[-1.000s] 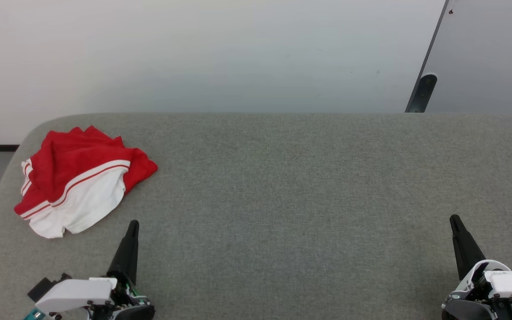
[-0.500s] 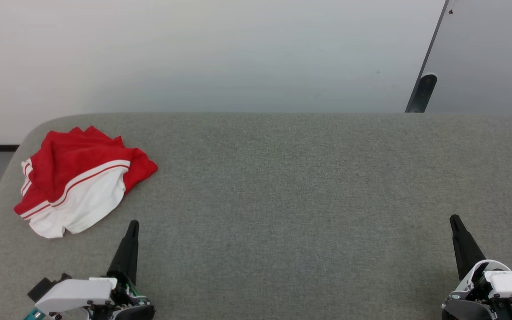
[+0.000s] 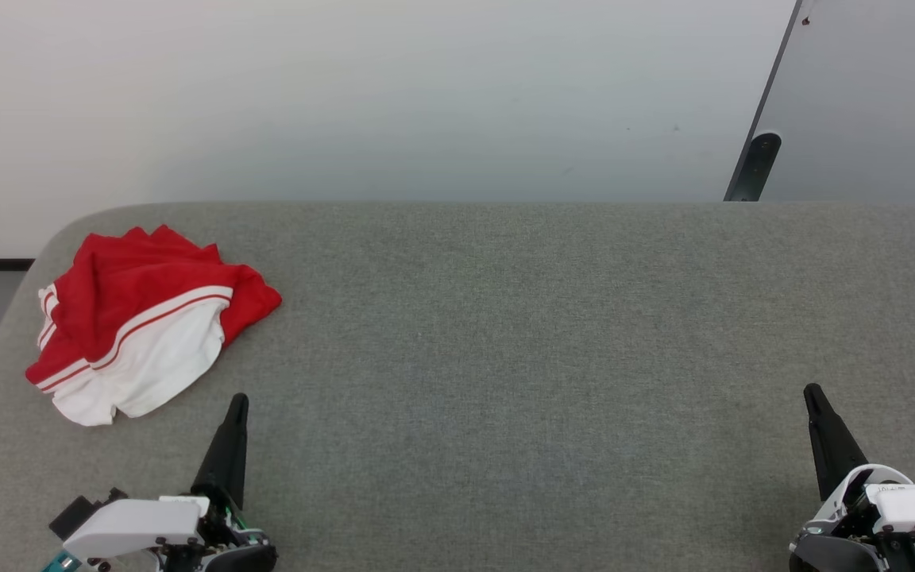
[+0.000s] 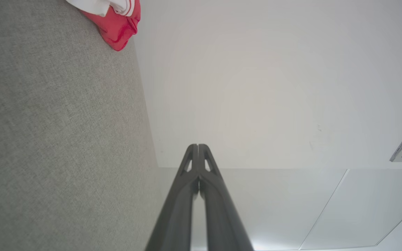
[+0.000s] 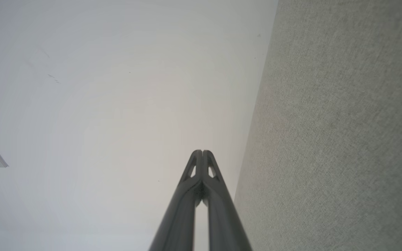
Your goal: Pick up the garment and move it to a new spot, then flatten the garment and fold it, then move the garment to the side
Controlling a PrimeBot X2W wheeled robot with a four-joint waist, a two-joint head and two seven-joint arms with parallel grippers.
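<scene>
The garment (image 3: 144,322), a red jersey with a white panel and red-and-white striped trim, lies in a crumpled heap ahead of and to the left of the left gripper (image 3: 237,407). It is near that gripper's tips but not touching them, and it is well apart from the right gripper (image 3: 816,399), far off to that gripper's left.

Judging by how it lies, none of the task is done. The jersey is bunched up near the far left corner of the grey fabric-covered table (image 3: 505,342), not lifted, spread or folded. The pick-up, the move to a new spot, the flattening, the folding and the final shift to the side all remain.

Both grippers sit low over the near edge of the table, wide apart, with fingers pointing forward across it and leaning slightly toward each other. Each pair of fingers is pressed together tip to tip with nothing between them. In both wrist views the table runs up one side, which suggests the wrists are rolled onto their sides. The left wrist view catches a corner of the jersey beyond and to one side of the closed tips. Bare grey fabric lies between the two grippers.
</scene>
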